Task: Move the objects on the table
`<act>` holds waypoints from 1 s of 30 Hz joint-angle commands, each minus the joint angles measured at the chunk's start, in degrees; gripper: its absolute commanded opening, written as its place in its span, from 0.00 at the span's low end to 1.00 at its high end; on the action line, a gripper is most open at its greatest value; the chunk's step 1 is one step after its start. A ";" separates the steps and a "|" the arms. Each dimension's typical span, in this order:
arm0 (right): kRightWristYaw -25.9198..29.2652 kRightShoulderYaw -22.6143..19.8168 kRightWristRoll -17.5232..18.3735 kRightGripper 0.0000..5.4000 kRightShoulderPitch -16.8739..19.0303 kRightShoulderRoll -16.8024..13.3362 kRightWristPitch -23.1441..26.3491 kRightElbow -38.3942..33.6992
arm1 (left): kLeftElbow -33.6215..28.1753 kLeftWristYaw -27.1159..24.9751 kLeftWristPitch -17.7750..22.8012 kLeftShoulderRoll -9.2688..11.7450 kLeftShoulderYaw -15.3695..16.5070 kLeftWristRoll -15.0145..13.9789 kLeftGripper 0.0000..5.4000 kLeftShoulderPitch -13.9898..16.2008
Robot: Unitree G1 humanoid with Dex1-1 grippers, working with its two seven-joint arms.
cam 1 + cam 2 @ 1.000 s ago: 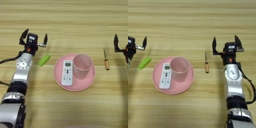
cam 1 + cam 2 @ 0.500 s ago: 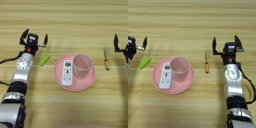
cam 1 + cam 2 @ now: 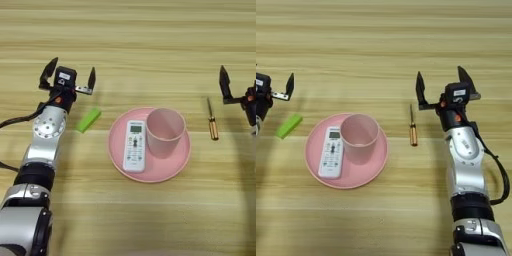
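Remote (image 3: pixel 134 146) on plate (image 3: pixel 150 174) (screwdriver (image 3: pixel 212 121) apart).

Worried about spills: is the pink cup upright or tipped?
Upright: the cup stands on the pink plate, its open mouth facing up.

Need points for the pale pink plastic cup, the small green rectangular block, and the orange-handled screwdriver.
pale pink plastic cup (image 3: pixel 165 132), left eye view, on its outer wall.
small green rectangular block (image 3: pixel 89 120), left eye view, middle of its top face.
orange-handled screwdriver (image 3: pixel 413 136), right eye view, on the orange handle.

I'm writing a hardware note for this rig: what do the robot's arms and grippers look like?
Both arms are silver-grey metal segments with round joints and black bands, with a black cable alongside. The left gripper and right gripper each have two pointed black fingers on a black block with a white label and an orange-red spot.
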 commanded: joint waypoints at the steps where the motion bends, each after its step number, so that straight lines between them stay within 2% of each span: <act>1: 2.91 0.74 2.36 1.00 1.05 -0.28 2.65 -4.63 | 0.90 0.19 0.20 0.49 -0.02 0.20 1.00 -0.92; 6: 5.89 1.47 4.39 1.00 1.86 -0.96 5.80 -10.31 | 1.27 0.32 -0.01 0.46 -0.06 0.36 1.00 -1.09; 18: 21.79 4.55 13.48 1.00 6.19 -5.69 15.54 -20.87 | 1.41 0.68 -0.17 0.31 -0.19 0.84 1.00 -1.25; 30: 35.82 7.18 16.35 1.00 11.10 -11.85 19.49 -26.13 | 2.21 0.97 -0.42 0.28 -0.35 1.00 1.00 -1.62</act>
